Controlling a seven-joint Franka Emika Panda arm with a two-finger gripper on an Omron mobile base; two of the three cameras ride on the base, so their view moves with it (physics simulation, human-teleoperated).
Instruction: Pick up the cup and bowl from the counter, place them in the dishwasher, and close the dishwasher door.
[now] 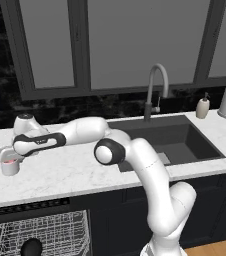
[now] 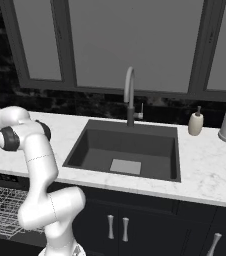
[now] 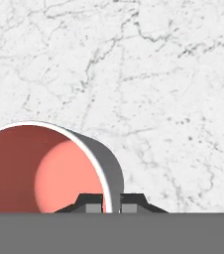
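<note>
Two fingers (image 3: 95, 203) pinch the cup (image 3: 49, 168) wall on the counter (image 3: 158, 74); no writing readable.

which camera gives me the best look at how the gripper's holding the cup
The hand view: the gripper has one fingertip inside and one outside the cup wall. The left base view shows the cup from the side, under the hand.

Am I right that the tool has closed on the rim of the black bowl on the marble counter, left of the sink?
Not quite: it is the cup, white with a red inside, not a black bowl. The hand view shows the tool pinching its wall, on the counter left of the sink.
</note>
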